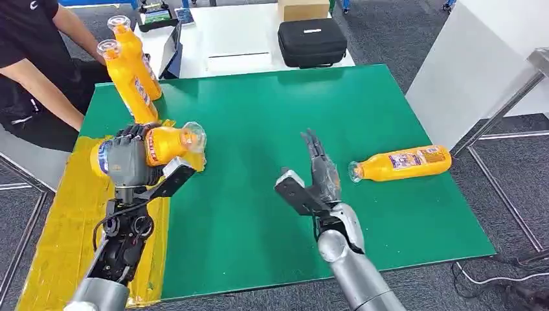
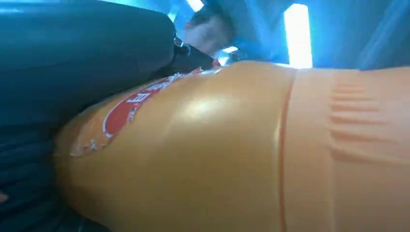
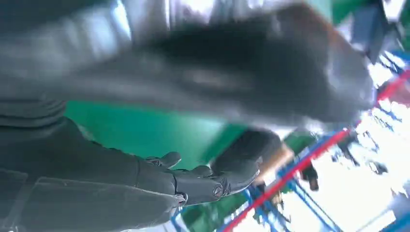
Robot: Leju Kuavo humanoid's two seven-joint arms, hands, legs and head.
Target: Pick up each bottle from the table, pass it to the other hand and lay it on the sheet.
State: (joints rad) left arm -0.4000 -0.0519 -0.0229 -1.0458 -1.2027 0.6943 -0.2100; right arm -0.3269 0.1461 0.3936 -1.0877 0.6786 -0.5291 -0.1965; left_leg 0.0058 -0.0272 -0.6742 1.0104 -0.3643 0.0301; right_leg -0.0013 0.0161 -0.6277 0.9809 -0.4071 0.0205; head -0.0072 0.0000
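My left hand (image 1: pixel 126 159) grips an orange bottle (image 1: pixel 169 142) held sideways above the yellow sheet (image 1: pixel 71 220), its clear cap end pointing toward the table's middle. Up close in the left wrist view the same bottle (image 2: pixel 232 150) shows its orange body and red label. My right hand (image 1: pixel 317 178) is open over the green mat (image 1: pixel 259 129), fingers straight and thumb spread; its dark fingers (image 3: pixel 193 181) appear in the right wrist view. Another orange bottle (image 1: pixel 401 163) lies on its side just right of that hand, not touching it.
A person (image 1: pixel 32 71) sits at the far left, and two more orange bottles (image 1: pixel 133 68) stand upright on the mat's back-left corner. A black case (image 1: pixel 312 42) and a cardboard box (image 1: pixel 303 9) rest on the white table behind. The mat's right edge stops at the table's edge.
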